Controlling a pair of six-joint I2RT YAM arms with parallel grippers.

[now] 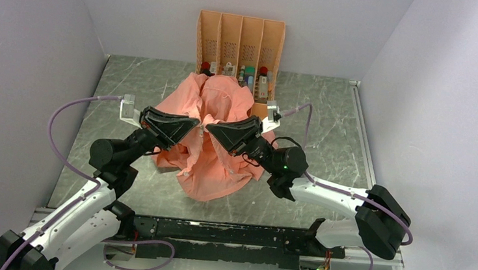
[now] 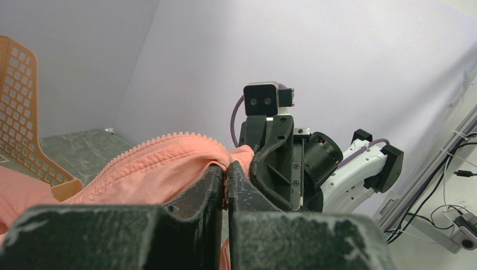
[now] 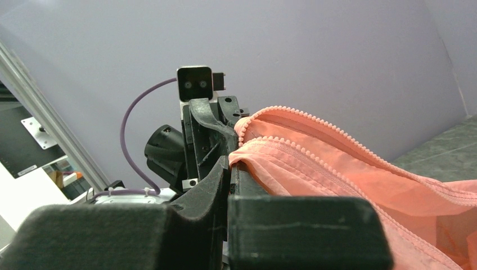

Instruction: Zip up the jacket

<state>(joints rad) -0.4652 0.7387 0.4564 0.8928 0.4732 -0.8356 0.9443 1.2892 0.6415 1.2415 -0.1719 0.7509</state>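
Salmon-pink and thin, the jacket [image 1: 213, 172] lies bunched on the surface [image 1: 327, 136] before the orange rack [image 1: 239, 40], its zipper edge lifted. My left tool [image 1: 197, 124] and right tool [image 1: 209, 128] are both pinched tight on that edge, tips almost touching. I judge an uneven pull could slip the soft fabric free or knock the tools together.

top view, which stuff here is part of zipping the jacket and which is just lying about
For the job: jacket, pinched near its zipper teeth by the left fingers and right fingers.

Just lying about: orange rack behind it, small items in its slots.
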